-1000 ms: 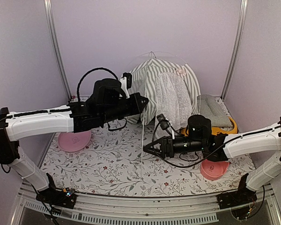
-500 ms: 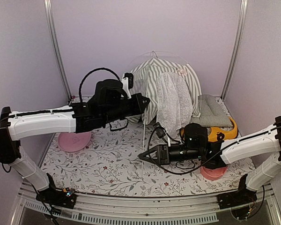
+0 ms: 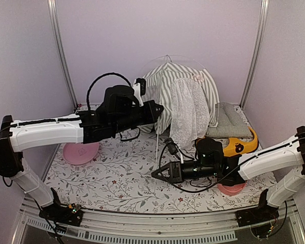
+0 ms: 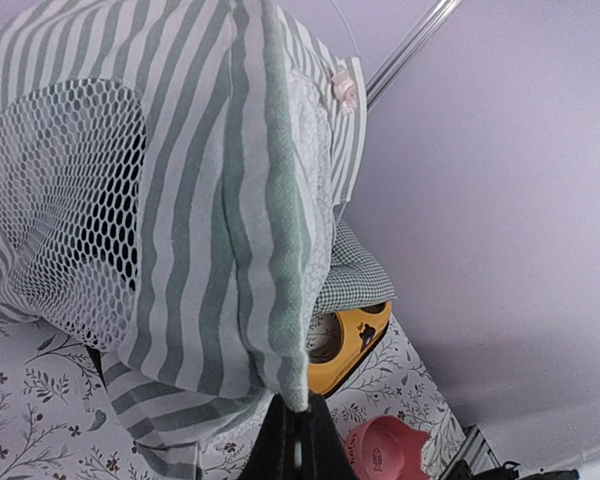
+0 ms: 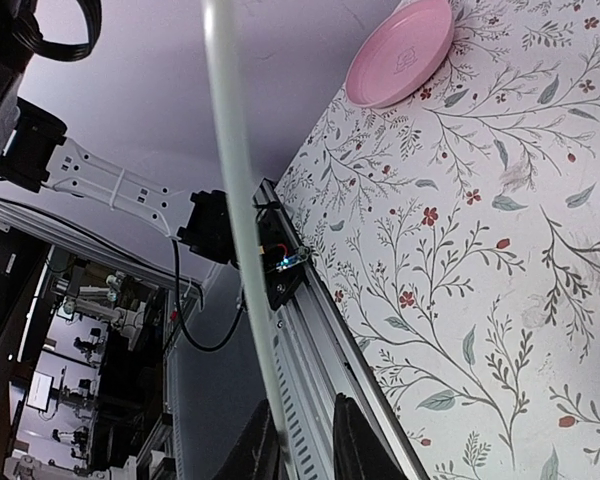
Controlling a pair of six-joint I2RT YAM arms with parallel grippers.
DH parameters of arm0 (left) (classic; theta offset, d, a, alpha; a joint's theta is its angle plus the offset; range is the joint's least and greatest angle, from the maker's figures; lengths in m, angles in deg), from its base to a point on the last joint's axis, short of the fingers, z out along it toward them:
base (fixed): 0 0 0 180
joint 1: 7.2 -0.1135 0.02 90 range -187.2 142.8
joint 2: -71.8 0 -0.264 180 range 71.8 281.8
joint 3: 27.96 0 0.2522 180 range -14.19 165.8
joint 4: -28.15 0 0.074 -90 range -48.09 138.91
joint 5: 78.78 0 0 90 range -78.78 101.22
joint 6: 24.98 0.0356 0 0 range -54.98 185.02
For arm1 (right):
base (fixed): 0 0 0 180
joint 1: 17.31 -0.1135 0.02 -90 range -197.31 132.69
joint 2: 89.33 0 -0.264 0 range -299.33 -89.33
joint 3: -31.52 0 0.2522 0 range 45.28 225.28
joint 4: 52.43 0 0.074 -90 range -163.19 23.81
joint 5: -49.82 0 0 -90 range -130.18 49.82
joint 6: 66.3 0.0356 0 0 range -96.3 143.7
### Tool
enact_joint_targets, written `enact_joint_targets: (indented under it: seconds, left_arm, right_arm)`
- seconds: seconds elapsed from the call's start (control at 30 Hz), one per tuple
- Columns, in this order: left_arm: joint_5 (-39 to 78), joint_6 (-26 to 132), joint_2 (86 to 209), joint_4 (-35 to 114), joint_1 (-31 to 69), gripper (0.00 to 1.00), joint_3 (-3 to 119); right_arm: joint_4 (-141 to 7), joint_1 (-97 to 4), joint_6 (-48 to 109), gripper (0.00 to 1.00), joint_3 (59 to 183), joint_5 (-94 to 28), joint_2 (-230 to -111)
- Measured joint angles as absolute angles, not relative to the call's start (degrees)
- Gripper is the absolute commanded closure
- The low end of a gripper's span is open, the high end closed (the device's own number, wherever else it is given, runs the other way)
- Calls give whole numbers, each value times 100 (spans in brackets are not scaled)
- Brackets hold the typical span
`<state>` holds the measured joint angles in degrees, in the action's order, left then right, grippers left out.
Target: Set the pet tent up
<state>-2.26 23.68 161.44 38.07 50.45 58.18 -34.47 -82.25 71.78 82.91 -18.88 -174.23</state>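
Note:
The pet tent (image 3: 178,96), grey-green and white striped with a white lace door curtain, stands at the back of the table. It fills the left wrist view (image 4: 210,200), mesh window at the left. My left gripper (image 3: 158,109) is at the tent's left front edge, shut on a striped fabric fold (image 4: 298,440). A thin white pole (image 3: 156,147) runs from the tent down to my right gripper (image 3: 155,174). In the right wrist view the pole (image 5: 235,200) passes between the slightly parted fingers, against the left one (image 5: 302,445).
A green-checked cushion (image 3: 226,119) lies right of the tent, over a yellow bowl (image 3: 239,147). A pink bowl (image 3: 231,187) sits under my right arm. A pink plate (image 3: 81,151) lies at the left. The table's near rail (image 5: 320,340) is nearer the front than my right gripper.
My right gripper has moved toward the near edge and lower, along the pole's lower end. The yellow bowl is more exposed. My left gripper has barely moved.

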Motion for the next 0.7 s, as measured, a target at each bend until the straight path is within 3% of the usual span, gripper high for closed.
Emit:
enact_joint_targets:
  seconds: [0.07,0.2,0.27,0.47,0.7]
  left_arm:
    - [-219,2368,16162,3807,5045,100,5832]
    - [-208,2370,16192,3810,5045,100,5856]
    - [-202,2394,16192,3814,5045,98,5858]
    - [-75,2598,16112,3598,5047,69,5687]
    - [207,2980,15174,2588,5091,58,4135]
  right_arm:
    - [-3538,-8260,7149,80,8291,-1907,-17423]
    - [-3661,-8291,7092,100,8291,-1936,-17404]
    - [-3753,-8295,7064,100,8293,-1973,-17338]
    - [-4118,-8319,7016,100,8325,-2028,-16899]
    - [-4498,-8276,7001,100,8542,-2019,-16711]
